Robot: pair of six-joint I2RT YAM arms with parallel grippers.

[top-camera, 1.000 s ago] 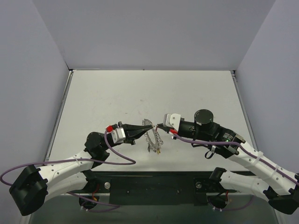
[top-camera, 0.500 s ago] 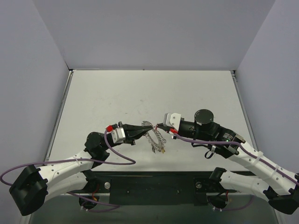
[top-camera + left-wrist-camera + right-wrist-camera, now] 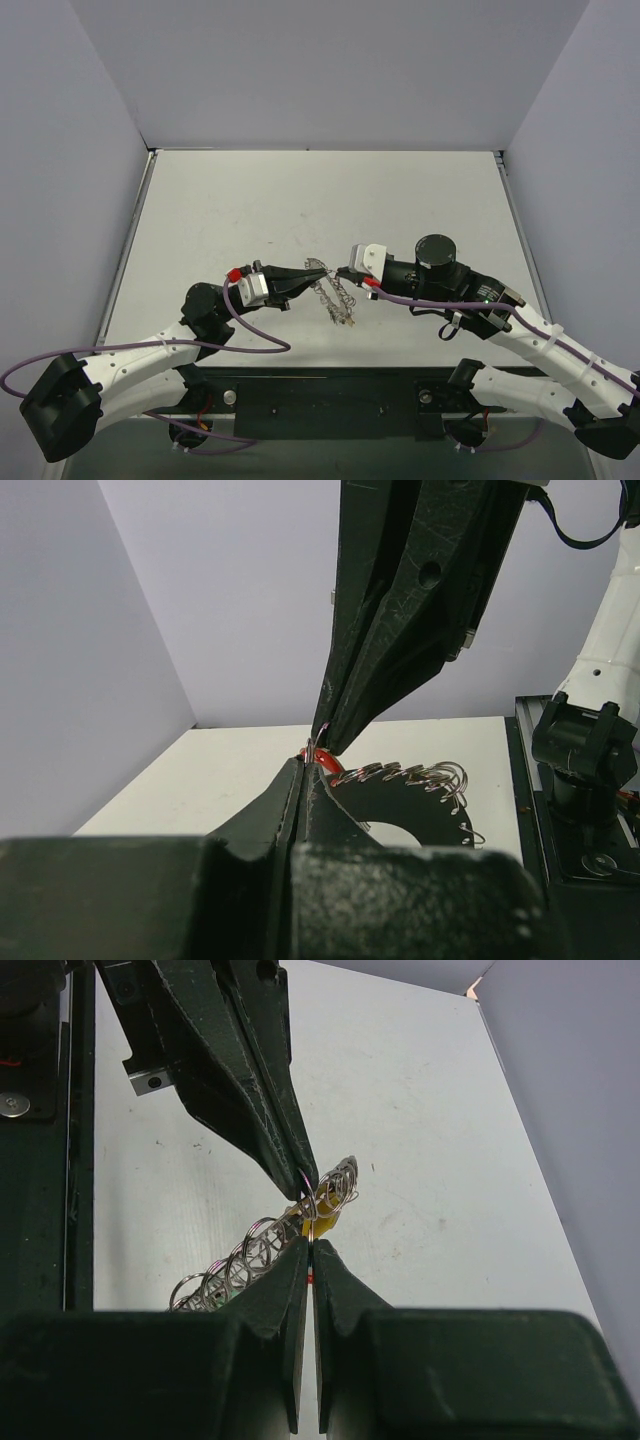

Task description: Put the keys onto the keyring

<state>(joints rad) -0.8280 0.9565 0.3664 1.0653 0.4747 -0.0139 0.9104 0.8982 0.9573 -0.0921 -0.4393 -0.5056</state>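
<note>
My two grippers meet tip to tip above the table's near middle. The left gripper (image 3: pixel 316 268) is shut on a thin wire loop of the keyring (image 3: pixel 334 294), a silvery coil that hangs slack below both tips. The right gripper (image 3: pixel 341 270) is shut too, with a thin wire of the keyring between its fingers. In the left wrist view a key's red head (image 3: pixel 328 763) sits right at my left gripper (image 3: pixel 302 766), with the keyring (image 3: pixel 420 775) trailing to the right. A yellow-headed key (image 3: pixel 320 1222) hangs on the keyring (image 3: pixel 240 1260) just beyond the right gripper (image 3: pixel 311 1247).
The white table (image 3: pixel 300 200) is walled by grey panels at the back and sides. A black mounting rail (image 3: pixel 330 395) runs along the near edge between the arm bases. Purple cables loop off both arms.
The hanging coil and its yellow key have swung slightly to the right. Both grippers have stayed shut and almost still.
</note>
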